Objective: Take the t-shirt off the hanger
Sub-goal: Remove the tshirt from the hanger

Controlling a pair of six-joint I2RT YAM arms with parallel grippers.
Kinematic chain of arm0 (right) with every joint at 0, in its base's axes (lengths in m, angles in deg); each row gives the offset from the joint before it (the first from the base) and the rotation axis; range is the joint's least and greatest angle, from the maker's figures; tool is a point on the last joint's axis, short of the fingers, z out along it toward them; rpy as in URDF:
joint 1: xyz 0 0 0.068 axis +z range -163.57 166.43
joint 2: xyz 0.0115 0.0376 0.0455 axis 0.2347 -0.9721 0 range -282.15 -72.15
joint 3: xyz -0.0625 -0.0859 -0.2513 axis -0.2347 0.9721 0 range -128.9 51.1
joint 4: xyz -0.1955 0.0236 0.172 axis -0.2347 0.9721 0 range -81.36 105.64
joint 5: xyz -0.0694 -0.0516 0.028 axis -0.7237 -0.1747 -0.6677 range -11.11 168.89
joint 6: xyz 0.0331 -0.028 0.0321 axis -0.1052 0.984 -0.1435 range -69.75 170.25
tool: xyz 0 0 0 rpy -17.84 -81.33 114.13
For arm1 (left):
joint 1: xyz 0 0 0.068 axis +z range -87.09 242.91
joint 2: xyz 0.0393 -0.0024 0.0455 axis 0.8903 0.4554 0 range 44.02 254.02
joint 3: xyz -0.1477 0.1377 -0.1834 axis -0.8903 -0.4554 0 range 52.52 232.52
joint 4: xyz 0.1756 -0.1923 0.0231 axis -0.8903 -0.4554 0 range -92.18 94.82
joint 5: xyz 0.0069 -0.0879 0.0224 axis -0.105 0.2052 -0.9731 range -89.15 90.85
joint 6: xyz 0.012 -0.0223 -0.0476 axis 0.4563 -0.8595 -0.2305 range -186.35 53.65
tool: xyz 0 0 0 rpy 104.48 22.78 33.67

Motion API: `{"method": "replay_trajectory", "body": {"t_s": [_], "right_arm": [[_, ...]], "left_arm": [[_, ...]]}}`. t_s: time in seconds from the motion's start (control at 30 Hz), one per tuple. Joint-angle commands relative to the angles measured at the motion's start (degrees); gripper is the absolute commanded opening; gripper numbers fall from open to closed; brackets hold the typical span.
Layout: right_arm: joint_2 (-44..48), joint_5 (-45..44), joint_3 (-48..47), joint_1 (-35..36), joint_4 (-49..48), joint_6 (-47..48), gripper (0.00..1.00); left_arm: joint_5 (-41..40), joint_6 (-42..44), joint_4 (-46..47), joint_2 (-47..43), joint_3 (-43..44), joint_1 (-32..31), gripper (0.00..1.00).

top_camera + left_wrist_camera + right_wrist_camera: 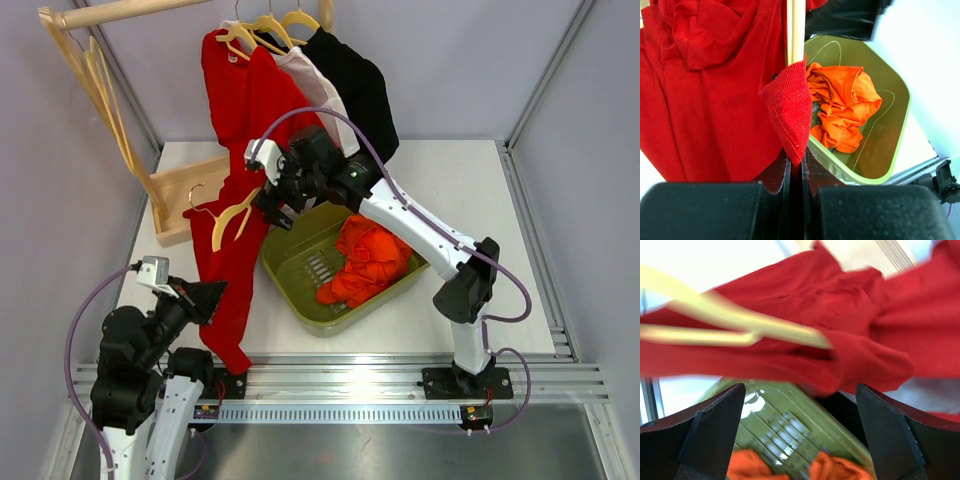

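A red garment hung from the wooden rail point(120, 12) above the worktop's point(450, 180) far left corner. The red t-shirt, off the rail, was held up in front of it and ran down to the near edge, left of centre. A pale wooden hanger point(232, 218) lay against the cloth about halfway down, with its hook toward the left edge. In the left wrist view, one arm of the hanger point(795, 30) ran into a ribbed fold of the red t-shirt point(705, 100).

The left gripper point(210, 295) was at the near left corner. Its jaws were closed on the lower tip of that ribbed fold, as the left wrist view showed point(796, 172).

The right gripper point(275, 210) was just right of the hanger, above the bin's far left corner. Its jaws stood wide apart. In the right wrist view both fingers point(710, 435) framed the hanger point(740, 325) and the red t-shirt point(855, 325) beyond them. Contact with either could not be determined.

An olive-green bin point(290, 270) sat at the middle of the worktop, turned at an angle, just right of the hanging cloth. It held a crumpled orange garment point(365, 262) in its right half. The ribbed floor of the left half was bare.

A white t-shirt point(320, 85) and a black t-shirt point(360, 85) hung on the same rail, to the right of the red one.
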Motion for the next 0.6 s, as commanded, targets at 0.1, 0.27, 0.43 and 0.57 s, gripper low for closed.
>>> {"method": "replay_trajectory", "body": {"t_s": [0.1, 0.27, 0.43, 0.57], "right_arm": [[5.4, 14.8, -6.1, -0.5, 12.6, 23.8, 1.0], [4.1, 27.4, -10.2, -0.6, 19.6, 34.3, 0.99], [-0.2, 31.2, -15.1, -0.5, 19.7, 35.3, 1.0], [-2.5, 32.9, -18.2, -0.5, 19.6, 35.3, 0.97]], "left_arm": [[3.4, 2.9, 2.3, 0.6, 2.8, 0.1, 0.0], [6.8, 5.6, 2.1, 2.1, 3.4, 0.1, 0.0], [12.2, 7.3, 2.4, 3.6, 4.7, 0.2, 0.0], [14.6, 7.9, 2.3, 3.8, 5.3, 0.2, 0.0]]}}
